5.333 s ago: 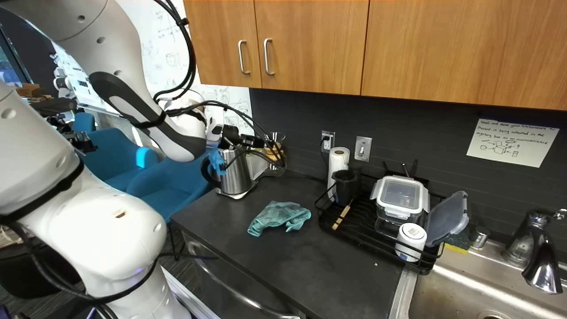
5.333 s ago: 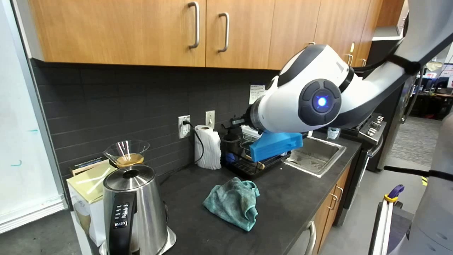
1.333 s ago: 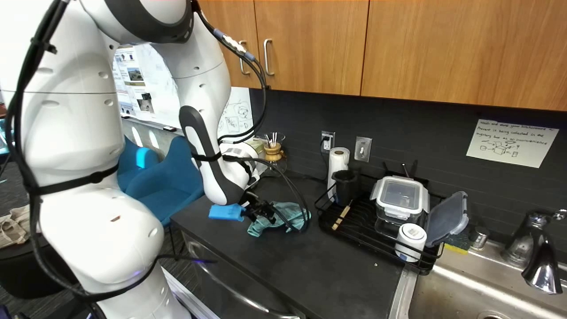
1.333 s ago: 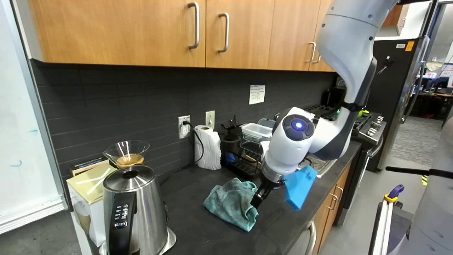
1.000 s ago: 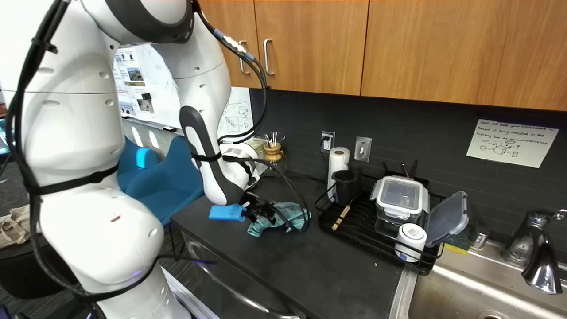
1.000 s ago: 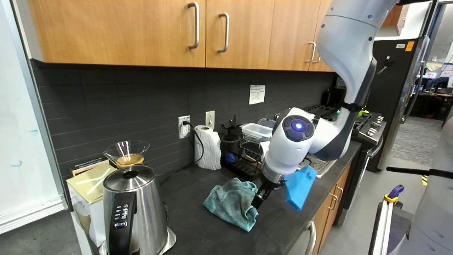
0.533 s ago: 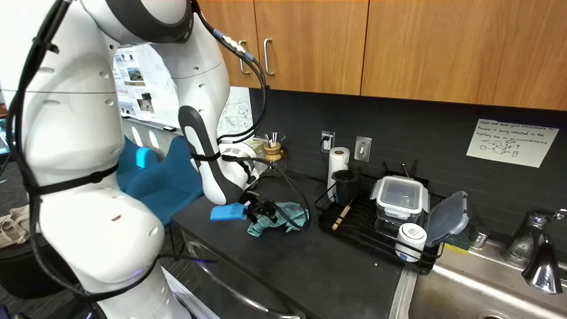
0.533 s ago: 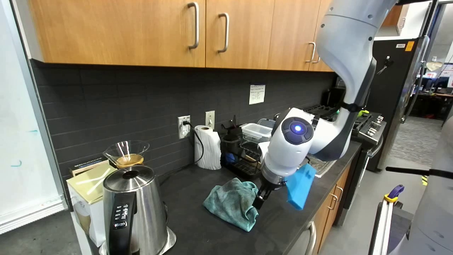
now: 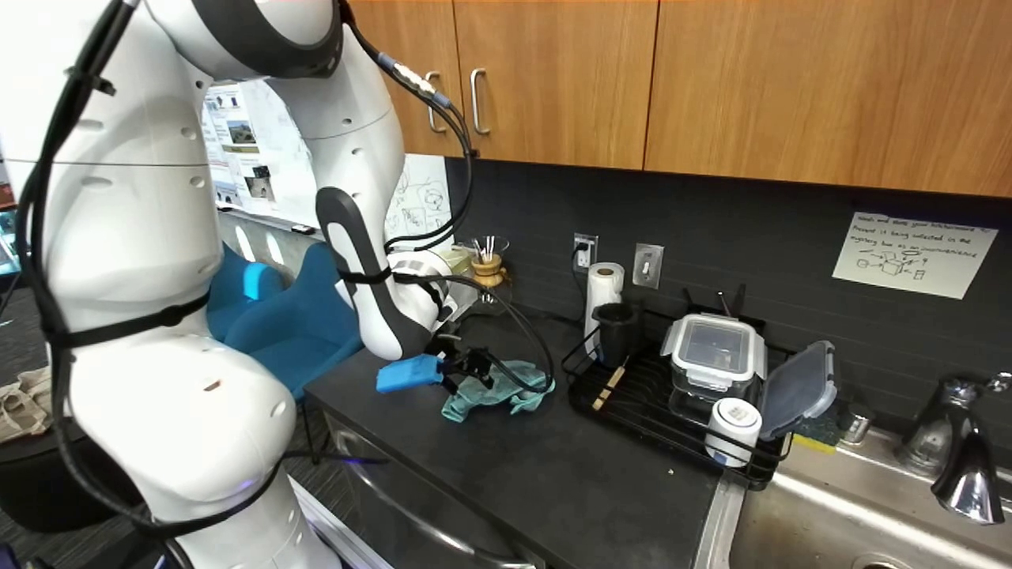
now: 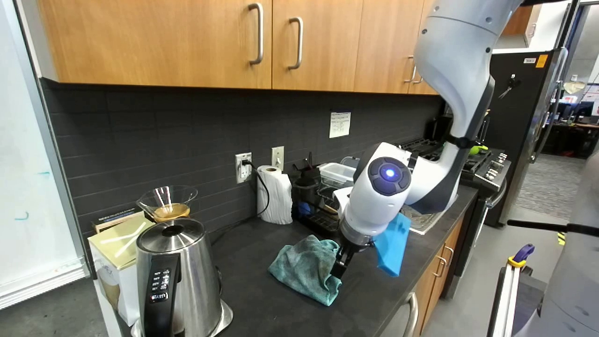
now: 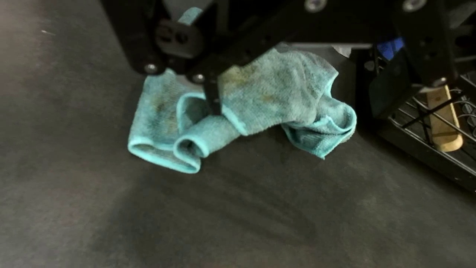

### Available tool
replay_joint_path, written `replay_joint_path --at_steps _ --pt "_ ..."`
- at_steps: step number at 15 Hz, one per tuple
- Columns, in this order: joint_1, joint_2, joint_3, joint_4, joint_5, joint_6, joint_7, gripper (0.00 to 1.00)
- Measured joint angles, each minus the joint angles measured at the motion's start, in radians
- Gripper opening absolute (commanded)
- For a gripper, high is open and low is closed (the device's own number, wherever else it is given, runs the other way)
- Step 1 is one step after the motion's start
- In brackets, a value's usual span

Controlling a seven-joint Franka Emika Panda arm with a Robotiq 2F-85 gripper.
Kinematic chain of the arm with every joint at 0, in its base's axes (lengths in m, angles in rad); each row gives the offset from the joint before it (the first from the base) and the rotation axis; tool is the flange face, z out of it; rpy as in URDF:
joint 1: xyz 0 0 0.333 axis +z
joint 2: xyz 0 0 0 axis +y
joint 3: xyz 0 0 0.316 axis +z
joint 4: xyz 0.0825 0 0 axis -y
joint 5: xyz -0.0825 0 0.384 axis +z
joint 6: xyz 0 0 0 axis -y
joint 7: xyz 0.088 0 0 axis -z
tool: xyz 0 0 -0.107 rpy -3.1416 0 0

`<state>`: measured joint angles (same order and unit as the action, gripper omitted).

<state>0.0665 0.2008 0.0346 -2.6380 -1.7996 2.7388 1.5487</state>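
A crumpled teal cloth with yellowish stains lies on the dark counter; in both exterior views it shows beside the gripper. My gripper stands open above the cloth, its two fingers set wide apart. One dark finger overlaps the cloth's folded edge in the wrist view; whether it touches cannot be told. Past the cloth's far end, toward the dish rack, is the opposite finger. Nothing is gripped between them. In an exterior view the fingertips hang close by the cloth, at its side. A blue bracket sits on the wrist.
A black dish rack holds a lidded glass container, a white jar and a wooden-handled tool. A paper towel roll stands by the wall. A steel kettle and a sink flank the counter.
Several seconds ago the arm was higher and away from the cloth; it has come down to it. Over the last second the gripper has shifted only slightly. The cloth has not moved.
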Motion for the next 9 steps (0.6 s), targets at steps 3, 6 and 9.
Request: replay_joint_path --at_steps 3,6,9 --pt "0.003 0.019 0.000 0.005 -0.013 -0.008 -0.020 1.00" --pt "0.000 0.047 -0.002 0.014 -0.021 -0.008 -0.028 1.00" --pt "0.001 0.069 -0.003 0.025 -0.023 -0.008 -0.032 1.00"
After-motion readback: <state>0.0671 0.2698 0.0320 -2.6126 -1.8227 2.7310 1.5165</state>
